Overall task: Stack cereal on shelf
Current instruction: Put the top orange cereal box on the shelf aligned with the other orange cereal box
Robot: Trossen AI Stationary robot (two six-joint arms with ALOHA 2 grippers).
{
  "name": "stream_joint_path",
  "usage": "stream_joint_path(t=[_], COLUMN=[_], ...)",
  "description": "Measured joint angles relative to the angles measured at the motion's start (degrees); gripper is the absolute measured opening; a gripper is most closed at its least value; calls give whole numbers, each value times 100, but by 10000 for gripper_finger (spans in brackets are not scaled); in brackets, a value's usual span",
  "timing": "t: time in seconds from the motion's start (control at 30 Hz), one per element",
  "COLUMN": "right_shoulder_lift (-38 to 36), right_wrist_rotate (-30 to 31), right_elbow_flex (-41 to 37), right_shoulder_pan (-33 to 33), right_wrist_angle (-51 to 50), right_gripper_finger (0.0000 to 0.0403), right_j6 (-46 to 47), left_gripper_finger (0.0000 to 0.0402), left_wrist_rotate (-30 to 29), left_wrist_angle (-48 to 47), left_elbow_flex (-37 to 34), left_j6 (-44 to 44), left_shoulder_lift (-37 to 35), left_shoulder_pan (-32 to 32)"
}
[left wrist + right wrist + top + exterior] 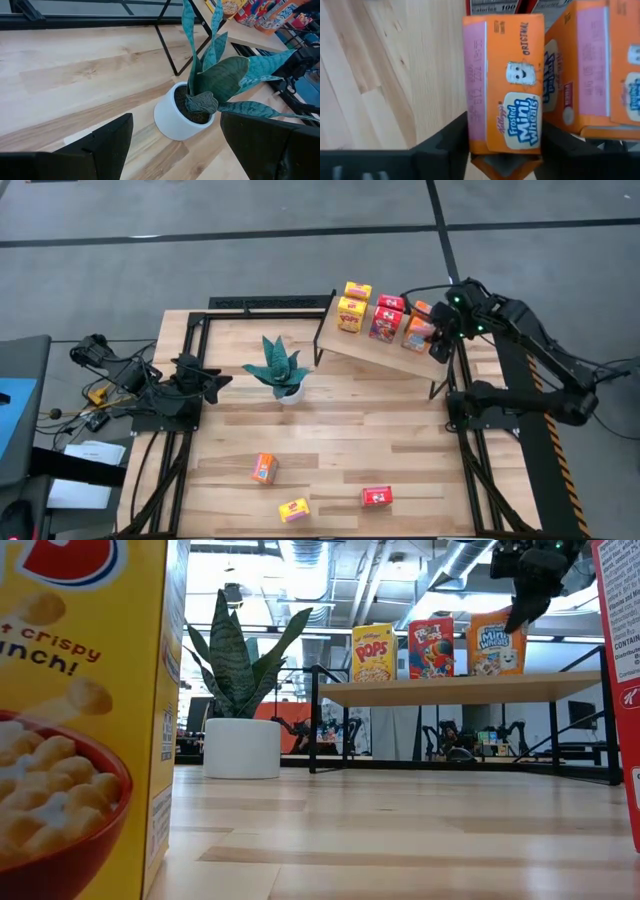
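Right gripper point(441, 340): positioned over the right end of the shelf point(385, 350); in the right wrist view its fingers point(445, 150) are seen on either side of an orange box point(505, 85), but whether the box is gripped or just let go cannot be told.
Left gripper point(215, 383): resting at the table's left side, jaws spread wide, facing the plant point(279, 370).
High view only: six boxes on the shelf are shown in two rows, two yellow point(350, 313), two red point(385, 323) and two orange point(418, 332), the orange ones just beside the right gripper.
Low view only: three printed fronts on the shelf are seen, a Pops box, a Froot Loops box and a Mini-Wheats box, with the right gripper hanging above the last; two loose boxes fill the near edges.
Right wrist view only: a second orange box point(592, 65) is shown touching the one between the fingers.
Left wrist view only: the plant's white pot point(180, 117) is seen between the left gripper's fingers, farther off.
Count, loose boxes: three on the table point(330, 440), one orange point(264, 468), one yellow point(294, 509), one red point(377, 497), well apart from both grippers.
Count, total: nine boxes, one plant, one shelf.
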Motion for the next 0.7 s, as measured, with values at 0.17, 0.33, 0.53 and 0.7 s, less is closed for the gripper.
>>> stream_joint_path(t=[0.17, 0.33, 0.53, 0.7], right_shoulder_lift=[-7, -68, -175, -432], right_wrist_rotate=[135, 446, 777, 779], right_elbow_flex=[63, 284, 476, 506], right_shoulder_pan=[2, 2, 2, 28], right_wrist_angle=[-76, -273, -701, -834], right_gripper_finger=[241, 264, 265, 265], right_j6=[133, 149, 173, 335], left_gripper_finger=[293, 293, 293, 293], left_wrist_rotate=[0, 0, 0, 0], left_wrist_angle=[-2, -9, -13, -15], left_elbow_flex=[0, 0, 0, 0], left_j6=[-7, -2, 0, 0], left_shoulder_lift=[1, 0, 0, 2], left_shoulder_pan=[0, 0, 0, 0])
